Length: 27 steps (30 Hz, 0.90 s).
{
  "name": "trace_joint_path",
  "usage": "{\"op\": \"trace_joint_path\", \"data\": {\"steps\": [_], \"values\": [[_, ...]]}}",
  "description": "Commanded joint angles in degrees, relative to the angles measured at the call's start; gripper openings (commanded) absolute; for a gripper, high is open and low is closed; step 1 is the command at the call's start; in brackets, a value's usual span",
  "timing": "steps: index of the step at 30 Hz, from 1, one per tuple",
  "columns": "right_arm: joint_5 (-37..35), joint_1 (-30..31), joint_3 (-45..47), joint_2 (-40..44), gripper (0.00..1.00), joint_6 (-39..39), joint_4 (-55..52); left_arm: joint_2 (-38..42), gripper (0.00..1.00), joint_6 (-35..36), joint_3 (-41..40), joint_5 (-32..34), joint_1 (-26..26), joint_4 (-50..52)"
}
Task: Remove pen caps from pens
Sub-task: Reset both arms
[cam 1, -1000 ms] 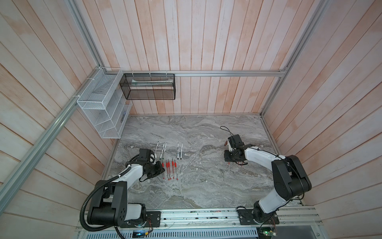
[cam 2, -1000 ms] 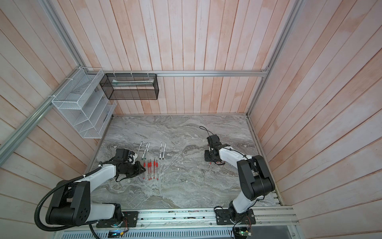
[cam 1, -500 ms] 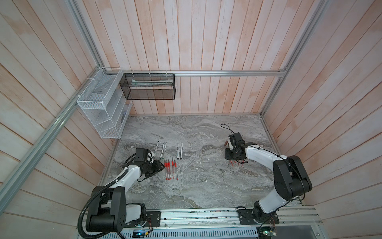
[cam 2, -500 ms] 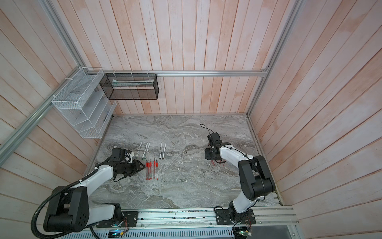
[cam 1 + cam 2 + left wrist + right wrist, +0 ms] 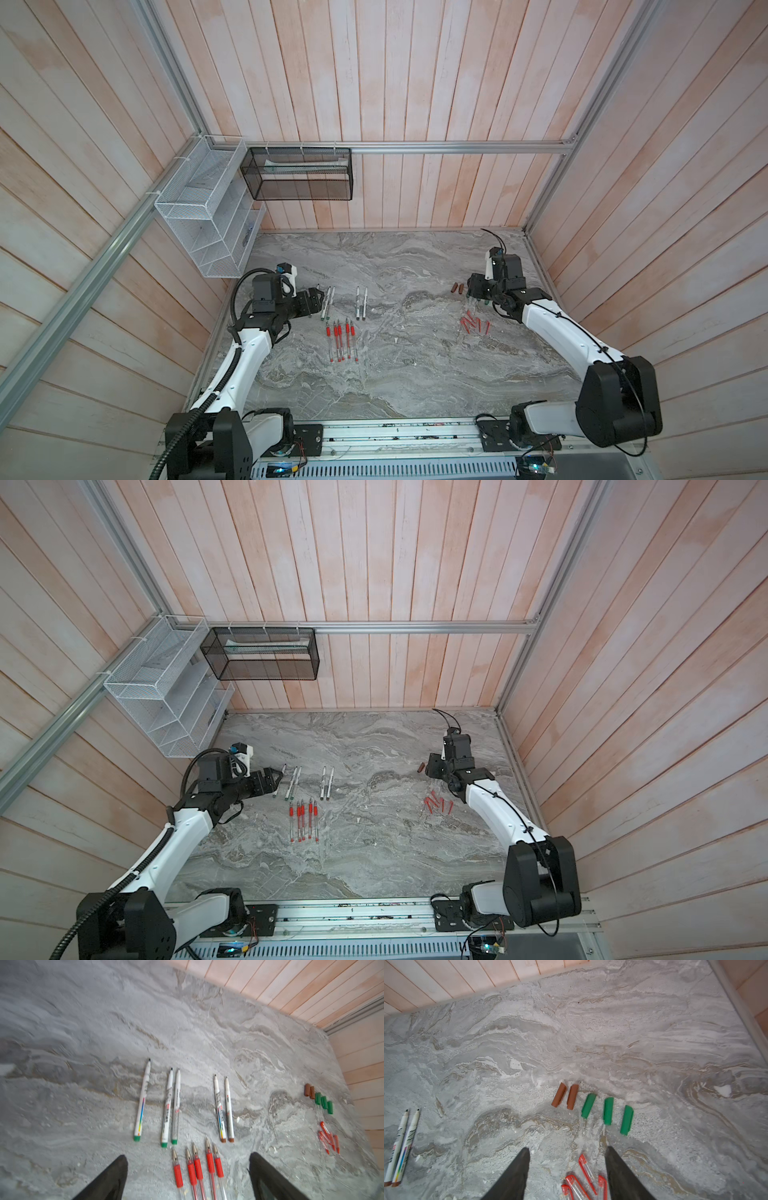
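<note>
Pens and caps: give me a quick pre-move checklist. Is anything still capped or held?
1. White markers uncapped: ok, five bare tips show.
2. Red pens uncapped: ok, five metal points exposed.
3. Marker caps accounted for: ok, three green caps and two brown caps lie loose, apart from the pens.
4. Red caps counted: cannot tell, they overlap in a heap.
5. Left gripper empty: ok, jaws open, holding nothing.
6. Right gripper empty: ok, jaws open above the red caps.
</note>
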<state>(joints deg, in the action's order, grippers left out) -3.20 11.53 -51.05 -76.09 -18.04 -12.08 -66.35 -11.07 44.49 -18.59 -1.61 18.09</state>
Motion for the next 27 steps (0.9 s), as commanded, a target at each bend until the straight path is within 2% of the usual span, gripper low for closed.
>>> {"op": "trace_joint_path", "data": {"steps": [1, 2, 3, 5, 8, 11, 16, 20, 22, 25, 27], "values": [[-2.7, -1.2, 4.6, 3.8, 0.69, 0.0, 8.7, -0.9, 0.96, 4.6, -0.4, 3.2, -0.3, -7.9], [-3.9, -1.4, 6.2, 5.2, 0.71, 0.2, 10.8, -0.9, 0.97, 5.2, -1.5, 3.3, -0.4, -10.9], [-5.3, -1.6, 7.6, 6.3, 0.84, 0.3, 12.5, -1.0, 0.97, 5.8, -2.5, 3.4, -0.3, -13.7], [-7.8, -2.0, 11.0, 8.7, 0.93, 1.2, 16.5, -1.5, 1.0, 8.3, -4.7, 3.4, -0.4, -19.6], [-9.9, -3.1, 16.3, 11.9, 0.98, 3.2, 22.9, -2.5, 1.0, 12.9, -7.8, 0.8, -0.7, -27.1], [-11.0, -5.2, 22.4, 13.9, 0.98, 4.7, 30.7, -2.8, 1.0, 16.1, -12.1, -0.9, -1.1, -34.3], [-10.8, -9.0, 31.8, 14.6, 0.98, 7.6, 47.2, -4.2, 1.0, 15.9, -18.1, -5.2, -3.6, -45.2], [-8.8, -11.3, 35.6, 9.8, 0.98, 11.4, 59.0, -8.2, 1.0, 17.6, -21.9, -5.2, -3.9, -55.9], [-8.5, -11.5, 37.2, 7.4, 0.98, 13.9, 64.2, -11.0, 1.0, 16.0, -23.7, -2.9, -3.9, -62.3], [-7.9, -11.7, 41.0, 3.3, 0.98, 17.2, 77.7, -13.9, 1.0, 14.1, -27.0, -3.4, -3.9, -72.8], [-7.7, -12.7, 41.4, 0.1, 0.98, 15.3, 81.2, -14.5, 1.0, 13.1, -27.9, -3.2, -3.7, -76.1]]}}
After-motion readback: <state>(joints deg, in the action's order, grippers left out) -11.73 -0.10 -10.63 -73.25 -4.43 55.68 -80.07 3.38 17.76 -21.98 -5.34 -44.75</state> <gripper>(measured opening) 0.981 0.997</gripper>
